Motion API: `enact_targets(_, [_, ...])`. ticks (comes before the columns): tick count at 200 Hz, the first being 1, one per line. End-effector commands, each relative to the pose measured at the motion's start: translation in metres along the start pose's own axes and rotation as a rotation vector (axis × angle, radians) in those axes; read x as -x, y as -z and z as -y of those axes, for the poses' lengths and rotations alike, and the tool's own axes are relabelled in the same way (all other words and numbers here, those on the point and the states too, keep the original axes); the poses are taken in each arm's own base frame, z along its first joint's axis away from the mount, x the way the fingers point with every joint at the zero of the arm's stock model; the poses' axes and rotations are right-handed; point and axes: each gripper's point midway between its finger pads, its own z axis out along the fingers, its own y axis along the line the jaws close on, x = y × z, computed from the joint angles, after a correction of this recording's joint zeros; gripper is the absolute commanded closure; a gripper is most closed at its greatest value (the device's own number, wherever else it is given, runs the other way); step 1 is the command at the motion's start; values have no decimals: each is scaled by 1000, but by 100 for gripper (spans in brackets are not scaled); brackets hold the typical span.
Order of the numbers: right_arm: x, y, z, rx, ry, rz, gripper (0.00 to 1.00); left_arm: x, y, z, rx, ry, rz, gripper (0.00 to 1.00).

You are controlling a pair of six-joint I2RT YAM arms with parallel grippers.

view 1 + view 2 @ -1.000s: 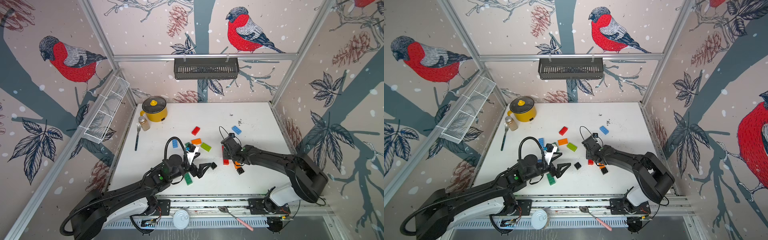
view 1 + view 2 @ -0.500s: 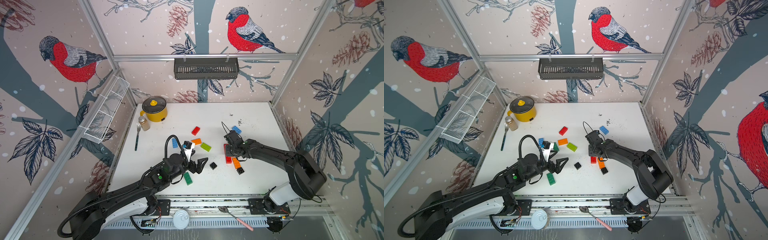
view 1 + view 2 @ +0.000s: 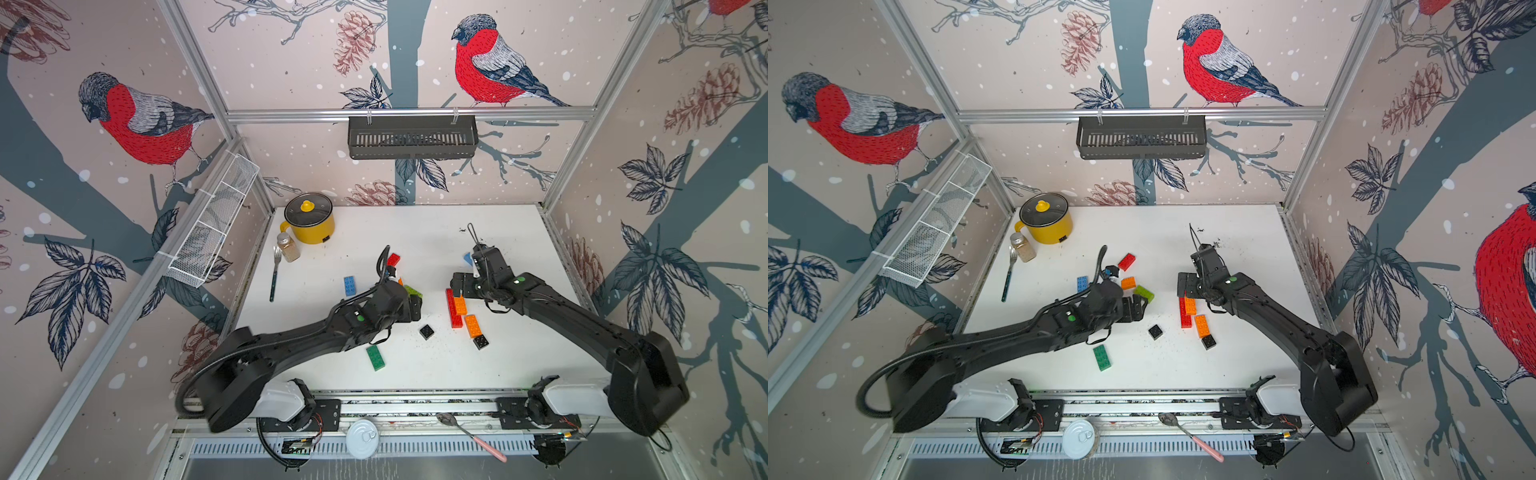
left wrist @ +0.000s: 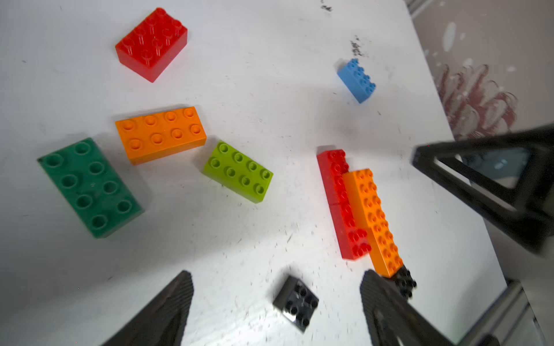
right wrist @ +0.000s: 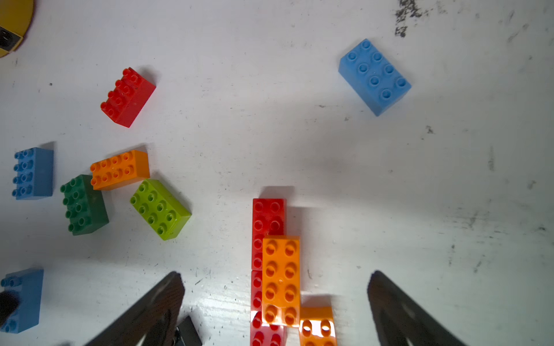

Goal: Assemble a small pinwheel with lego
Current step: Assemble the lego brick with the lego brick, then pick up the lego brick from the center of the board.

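Note:
My left gripper [image 4: 275,287] is open and hangs above a loose black square lego [image 4: 295,302], which lies on the table [image 3: 498,365] between its fingers [image 4: 177,299]. In both top views this gripper [image 3: 415,308] sits beside the lime brick [image 3: 413,291]. My right gripper [image 5: 277,287] is open over a joined row of red bricks [image 5: 268,218] and orange bricks [image 5: 281,269], touching nothing. The row [image 3: 455,309] ends in a second black square [image 3: 481,341]. Loose dark green [image 3: 375,357], blue [image 3: 349,286], red [image 3: 393,259] and orange [image 3: 1128,283] bricks lie around.
A yellow pot [image 3: 309,218], a spice jar [image 3: 288,247] and a fork [image 3: 274,274] stand at the back left. Another blue brick [image 5: 374,76] lies behind my right gripper. A wire basket [image 3: 212,228] hangs on the left wall, a black rack [image 3: 411,137] at the back.
My right gripper has opened and let go of the orange brick on the row. My left gripper has drawn back from the loose black square toward the lime brick.

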Motion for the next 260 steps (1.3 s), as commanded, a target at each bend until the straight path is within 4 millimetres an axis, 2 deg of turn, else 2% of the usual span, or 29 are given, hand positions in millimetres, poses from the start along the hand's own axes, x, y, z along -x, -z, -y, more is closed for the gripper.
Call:
enact_targets(1, [4,17,9,43,-13,45,1,-5,-27,-24,204,167,6,13])
enact_targets(13, [4,25,18,53,-38,71,1,-7,-43,-33,296,194,24,13])
enact_targets(33, [6,38,27,97,-94,117,1,-2,-67,-33,403,232,44,13])
enact_targets(60, [8,51,23,172,-127,186,1,-5,-90,-31,489,239,69,15])
enact_targets(83, [2,51,17,221,-130,172,1,-12,-100,-37,564,252,73,20])
enact_targets(111, [-2,48,14,261,-127,154,1,-23,-102,-43,610,254,54,30])
enact_targets(151, [-4,41,13,288,-127,129,1,-36,-89,-52,617,247,23,42])
enact_targets(201, [-11,32,15,288,-125,86,1,-48,-87,-45,536,207,-38,45])
enact_targets(231, [-13,29,16,285,-131,79,1,-45,-92,-35,484,144,-51,45])
enact_targets(260, [-14,28,17,278,-133,77,1,-46,-95,-32,467,102,-67,50])
